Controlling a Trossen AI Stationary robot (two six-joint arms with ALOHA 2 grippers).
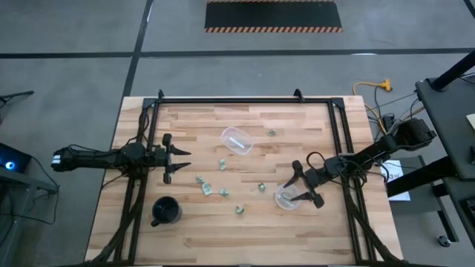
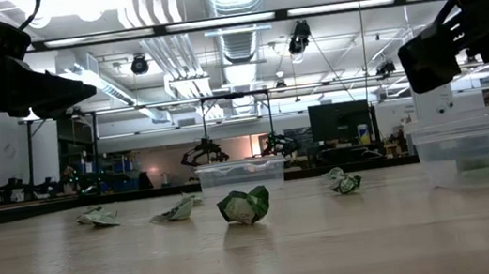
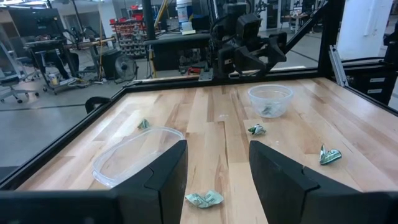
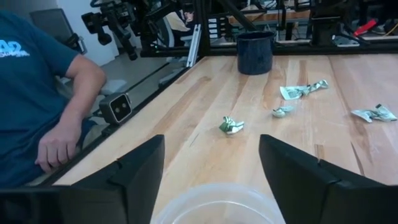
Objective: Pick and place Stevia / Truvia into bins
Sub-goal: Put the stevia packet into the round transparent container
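Several crumpled pale green and white packets [image 1: 207, 189] lie scattered on the wooden table's middle [image 2: 244, 205]. One clear cup [image 1: 288, 198] stands at the right with a packet inside it [image 3: 267, 110]. A second clear cup [image 1: 237, 141] stands farther back [image 3: 134, 155]. My right gripper [image 1: 297, 188] is open and hangs above the right cup [image 2: 482, 143], its fingers to either side of the rim [image 4: 211, 202], clear of it. My left gripper [image 1: 182, 159] is open and empty at the table's left, pointing toward the packets [image 3: 204, 199].
A black mug [image 1: 166, 211] stands at the near left [image 4: 255, 53]. A dark metal frame [image 1: 245, 100] runs around the table's edges. A person in a blue shirt [image 4: 37, 93] sits beyond the table's edge, with one hand resting [image 4: 56, 146].
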